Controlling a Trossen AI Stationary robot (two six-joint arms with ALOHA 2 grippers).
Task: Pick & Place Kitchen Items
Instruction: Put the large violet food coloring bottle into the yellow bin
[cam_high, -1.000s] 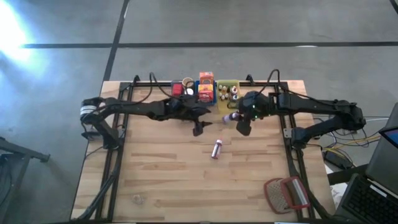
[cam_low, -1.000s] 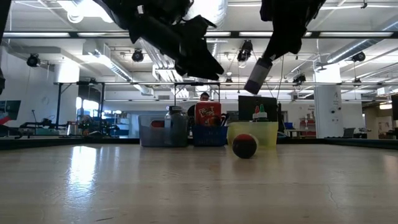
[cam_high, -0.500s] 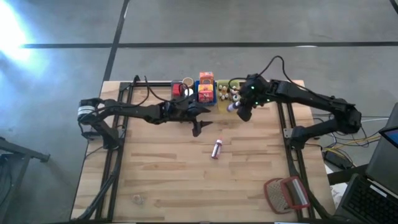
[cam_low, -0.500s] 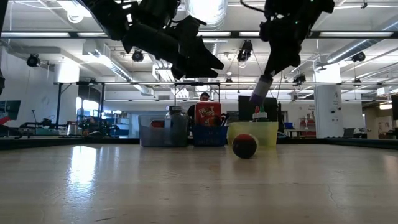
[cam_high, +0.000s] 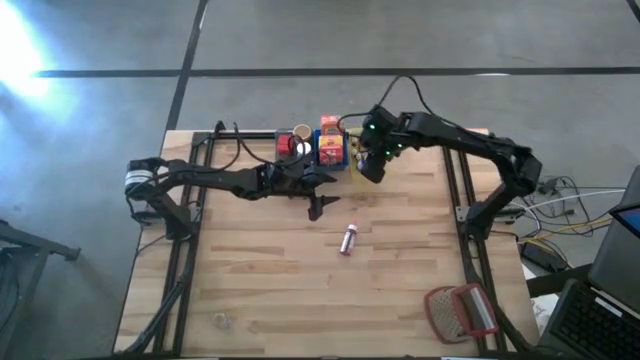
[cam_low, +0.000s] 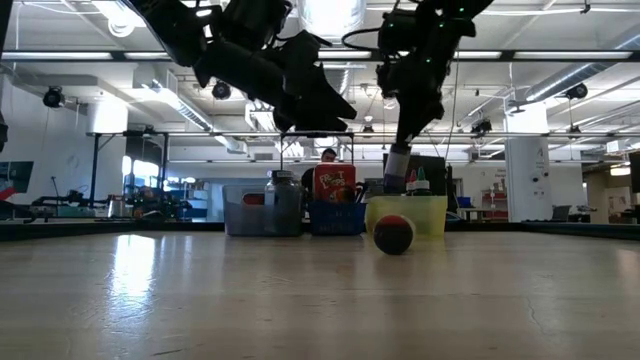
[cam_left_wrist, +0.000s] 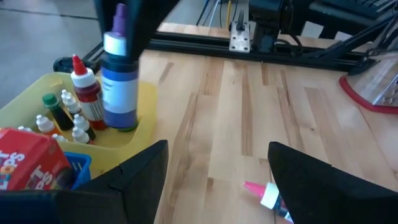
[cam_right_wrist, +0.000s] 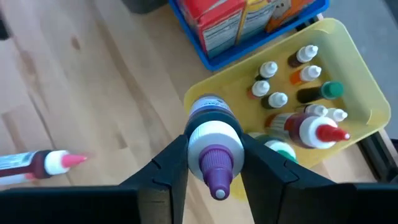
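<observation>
Fingers of the right gripper (cam_right_wrist: 214, 158) clamped a purple-capped bottle (cam_right_wrist: 210, 146), long axis upright, hanging directly over the yellow bin's (cam_right_wrist: 357, 68) near edge. Left gripper (cam_left_wrist: 214, 174) hovered open and empty, the pink-tipped tube (cam_left_wrist: 270, 198) lying on the table (cam_left_wrist: 249, 112) just ahead of it.

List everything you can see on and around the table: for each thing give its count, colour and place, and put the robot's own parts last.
Yellow bin: one, far edge of the table, holding small coloured-cap bottles.
Blue bin: one, beside the yellow bin, holding orange and red boxes.
Grey bin: one, on the blue bin's other side.
Purple-capped bottle: one, gripped above the yellow bin's near edge.
Pink-capped bottle: one, lying mid-table.
Red-framed mesh object: one, near right corner.
Right hand: shut on the purple-capped bottle.
Left hand: open, empty, above mid-table.
</observation>
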